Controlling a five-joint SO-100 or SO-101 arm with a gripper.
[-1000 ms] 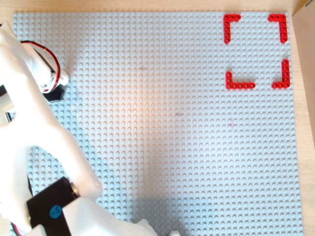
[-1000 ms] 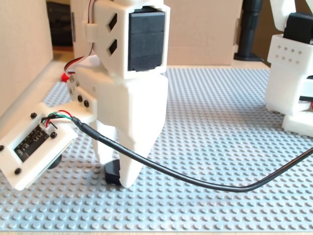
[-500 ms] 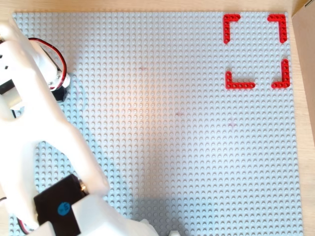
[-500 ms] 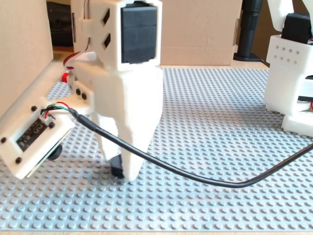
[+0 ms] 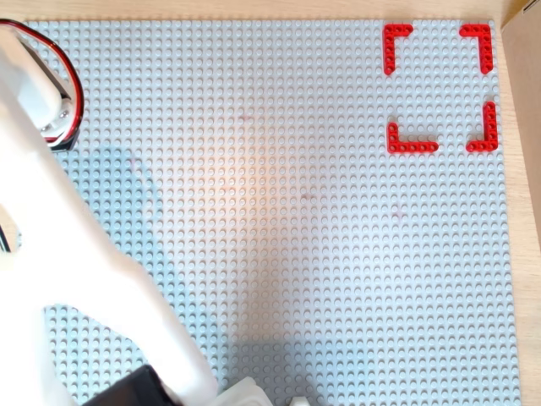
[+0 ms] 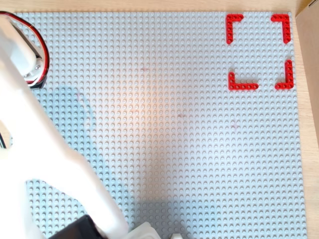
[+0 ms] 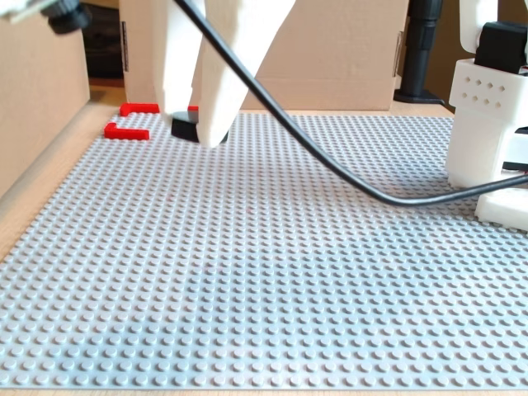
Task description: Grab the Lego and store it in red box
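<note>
In the fixed view my gripper [image 7: 196, 132] hangs at the upper left, its two white fingers shut on the small black Lego [image 7: 183, 126], held high above the grey baseplate [image 7: 272, 272]. The red box [image 7: 125, 132] lies behind it at the far left edge of the plate. In both overhead views the red box [image 5: 412, 146] [image 6: 242, 86] of four L-shaped corners sits at the top right, with nothing inside it. My white arm [image 5: 101, 254] [image 6: 60, 149] runs down the left side and out of the bottom edge. The fingertips and the Lego are out of view past the left edge.
A black cable [image 7: 330, 165] sweeps across the fixed view to the white arm base [image 7: 487, 124] at the right. Cardboard walls [image 7: 41, 99] stand at the left and back. A cardboard edge [image 5: 524, 68] borders the plate's right side in both overhead views.
</note>
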